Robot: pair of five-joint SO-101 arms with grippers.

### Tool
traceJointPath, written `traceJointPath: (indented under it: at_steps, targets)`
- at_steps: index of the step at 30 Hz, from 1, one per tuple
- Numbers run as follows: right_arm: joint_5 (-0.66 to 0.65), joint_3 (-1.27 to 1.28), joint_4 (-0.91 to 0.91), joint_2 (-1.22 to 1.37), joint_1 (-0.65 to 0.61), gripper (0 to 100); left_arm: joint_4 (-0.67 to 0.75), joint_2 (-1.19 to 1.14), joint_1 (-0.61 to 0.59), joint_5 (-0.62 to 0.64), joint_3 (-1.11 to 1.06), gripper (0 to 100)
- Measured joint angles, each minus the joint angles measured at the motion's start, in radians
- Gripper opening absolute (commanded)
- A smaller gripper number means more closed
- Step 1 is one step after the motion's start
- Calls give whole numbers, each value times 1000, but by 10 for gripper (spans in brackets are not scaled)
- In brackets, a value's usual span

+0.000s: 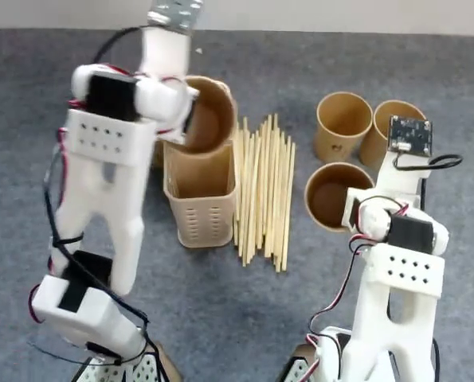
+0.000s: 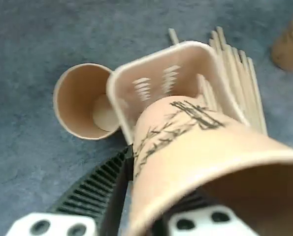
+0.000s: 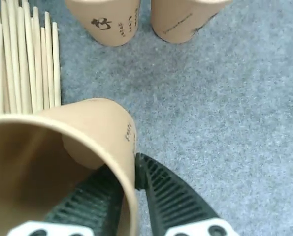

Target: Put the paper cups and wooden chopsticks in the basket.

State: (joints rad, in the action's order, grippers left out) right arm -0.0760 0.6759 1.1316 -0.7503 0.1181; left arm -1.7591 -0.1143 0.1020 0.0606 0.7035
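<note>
My left claw (image 2: 145,192) grips a tilted paper cup (image 2: 195,147) over the basket (image 2: 151,57). Its wrist camera catches a second cup (image 2: 82,101) upright just beside the basket, where the overhead view has my arm. Chopsticks (image 1: 262,191) lie on the table (image 1: 444,72) beside the basket. My right claw (image 3: 130,169) pinches a third cup (image 3: 82,128) by its rim. A fourth cup (image 1: 342,123) and fifth cup (image 1: 384,135) stand beyond.

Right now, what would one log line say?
left tool: holding cup over basket | right tool: gripping second cup rim | chopsticks: lying beside basket

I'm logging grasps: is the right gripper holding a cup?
Yes, the right gripper pinches the wall of a paper cup, one finger inside it and one outside.
</note>
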Motion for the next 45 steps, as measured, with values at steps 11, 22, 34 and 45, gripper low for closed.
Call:
traceJointPath:
  at_steps: [11, 22, 34, 45]
  targets:
    - [0, -336, 209, -2, -144, 5, 121, 0, -38, -26, -5, 130]
    - [61, -611, 141, 3, -255, 5, 170, 28, -195, -3, 180, 130]
    - [158, -684, -40, 318, -525, 5, 190, 37, -575, 2, 103, 130]
    - [160, -740, -89, 497, -578, 5, 394, 35, -598, -25, -204, 130]
